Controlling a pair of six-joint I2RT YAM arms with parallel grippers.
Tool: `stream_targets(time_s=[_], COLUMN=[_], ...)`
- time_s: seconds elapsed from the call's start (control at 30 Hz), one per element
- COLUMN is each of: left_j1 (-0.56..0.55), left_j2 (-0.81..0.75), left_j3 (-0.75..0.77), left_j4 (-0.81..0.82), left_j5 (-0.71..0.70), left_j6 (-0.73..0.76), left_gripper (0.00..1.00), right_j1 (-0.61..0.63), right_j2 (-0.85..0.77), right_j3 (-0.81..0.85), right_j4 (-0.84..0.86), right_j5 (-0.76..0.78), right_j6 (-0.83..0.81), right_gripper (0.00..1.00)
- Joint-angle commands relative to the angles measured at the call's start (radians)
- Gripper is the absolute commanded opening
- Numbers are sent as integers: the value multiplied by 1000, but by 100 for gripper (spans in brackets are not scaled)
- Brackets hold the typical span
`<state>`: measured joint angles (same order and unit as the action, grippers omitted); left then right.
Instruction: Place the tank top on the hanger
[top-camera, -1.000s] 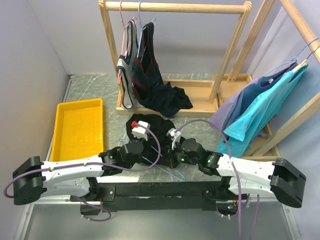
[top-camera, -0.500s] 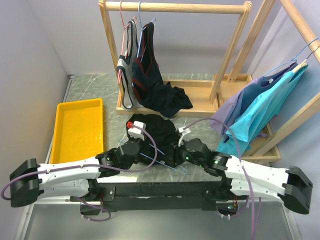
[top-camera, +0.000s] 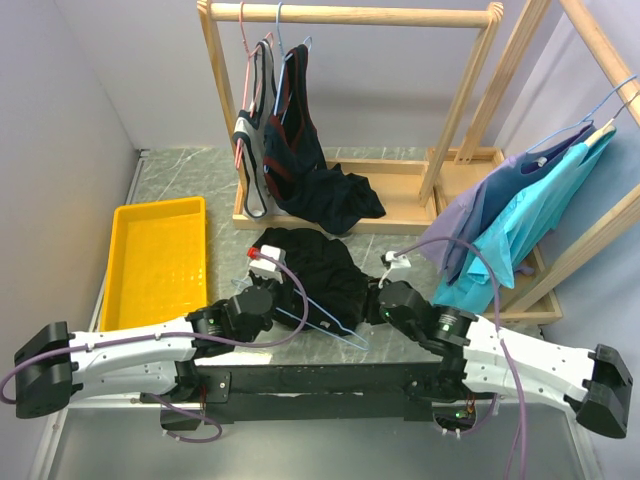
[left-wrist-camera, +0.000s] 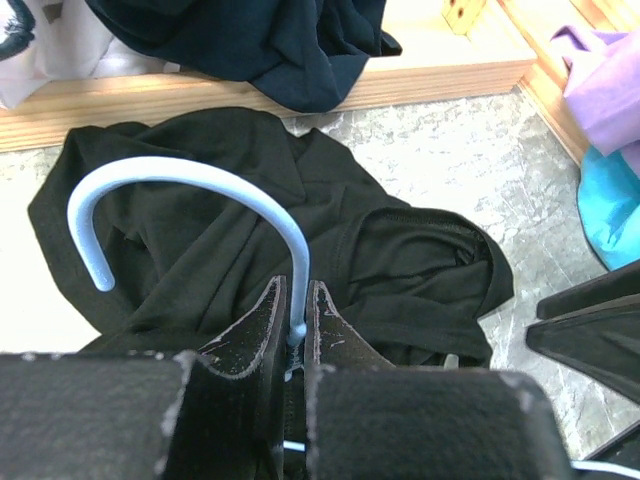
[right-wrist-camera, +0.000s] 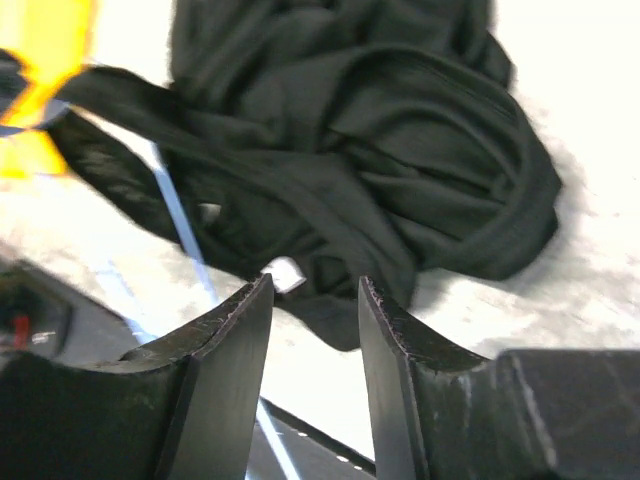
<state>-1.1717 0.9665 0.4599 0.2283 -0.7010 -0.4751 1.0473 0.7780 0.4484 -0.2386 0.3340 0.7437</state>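
Starting with the widest thing before you, the grey marbled table (top-camera: 170, 175) carries a wooden clothes rack (top-camera: 350, 15) along its far edge and a second wooden rack (top-camera: 590, 50) at your right. A yellow tray (top-camera: 160, 205) lies on the left side. On the far rack a grey-black top (top-camera: 250, 150) hangs from a pink hanger, and just beside it a dark top with red trim (top-camera: 295, 130) hangs from a blue one, its hem heaped on the rack's base. A teal garment (top-camera: 520, 220) and a lilac garment (top-camera: 470, 215) hang from the right rack. Your task's tank top (top-camera: 315, 265) lies crumpled on the table in front of the far rack's base, between your two wrists, and it is not on its hanger. The light-blue wire hanger (top-camera: 330, 322) lies low at the near edge of that heap, and from your right wrist view one of its wires runs under a strap of the black cloth. Your left gripper (left-wrist-camera: 295, 305) is clamped on the stem of the hanger's hook, which arches over the tank top. Your right gripper (right-wrist-camera: 310, 290) has its fingers apart with nothing between them, poised at the right edge of the tank top; whether it touches the cloth cannot be told.
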Motion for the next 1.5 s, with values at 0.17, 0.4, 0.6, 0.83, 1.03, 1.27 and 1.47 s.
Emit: stream_targets(time_s=[0.17, 0.4, 0.6, 0.83, 1.03, 1.27, 1.47], left_j1=[0, 0, 0, 0, 30, 50, 61], left_j2=[-11, -23, -23, -12, 14, 28, 61], left_j3=[-9, -9, -4, 6, 25, 51, 59], left_j4=[11, 6, 2, -29, -66, -99, -95], left_j5=[-5, -12, -50, -155, -209, -247, -264], left_j6=[-36, -34, -46, -102, -161, -203, -207], left_gripper=[1, 1, 1, 1, 1, 1, 1], right_j1=[3, 5, 5, 3, 5, 5, 3], right_j2=[268, 342, 363, 245, 164, 147, 90], right_j3=[81, 81, 82, 58, 56, 52, 64], right_j4=[13, 31, 29, -68, -142, -166, -208], right_j5=[45, 66, 56, 102, 119, 117, 129], right_j6=[51, 60, 59, 86, 92, 98, 109], right_gripper=[46, 46, 25, 0, 0, 0, 0])
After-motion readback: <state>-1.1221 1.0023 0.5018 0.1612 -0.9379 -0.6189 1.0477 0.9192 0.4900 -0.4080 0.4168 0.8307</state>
